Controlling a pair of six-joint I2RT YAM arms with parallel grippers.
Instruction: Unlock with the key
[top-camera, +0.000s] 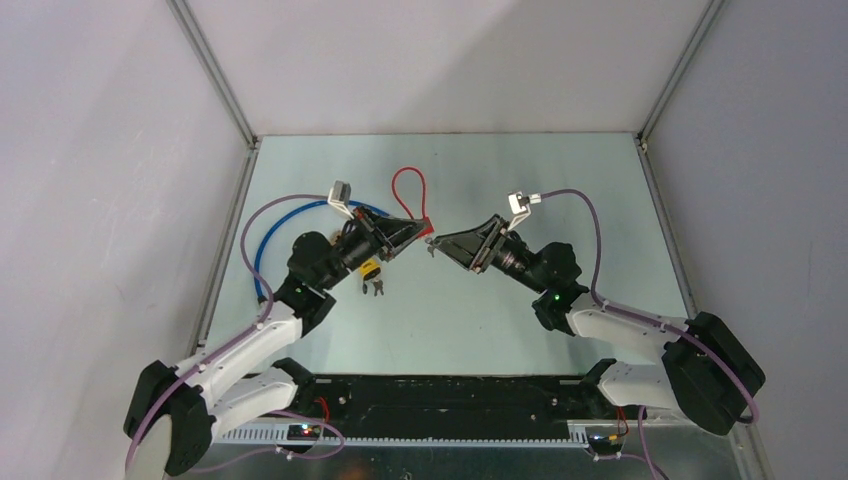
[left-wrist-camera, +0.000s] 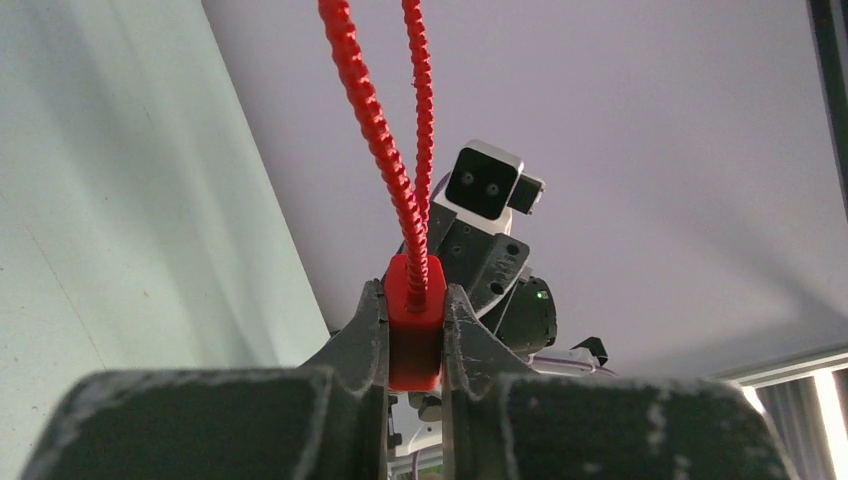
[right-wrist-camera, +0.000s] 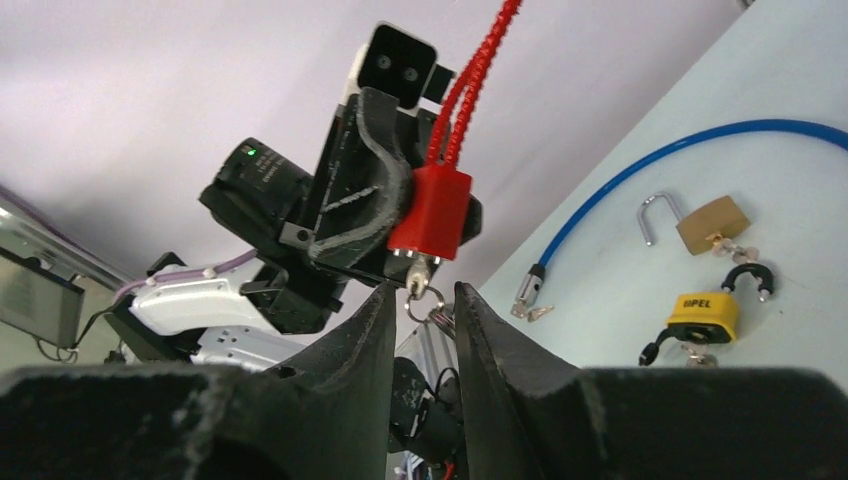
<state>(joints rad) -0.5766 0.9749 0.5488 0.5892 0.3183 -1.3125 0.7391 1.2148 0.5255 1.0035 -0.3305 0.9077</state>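
My left gripper is shut on the red lock body of a red cable lock and holds it above the table; its red cable loop arcs away behind. In the right wrist view the red lock body has a silver key in its underside with a key ring hanging from it. My right gripper faces the left one, its fingers open a little on either side of the key and ring, not closed on them.
A yellow padlock with keys, a brass padlock with its shackle open, and a blue cable lock with keys at its end lie on the table under the left arm. Grey walls enclose the table.
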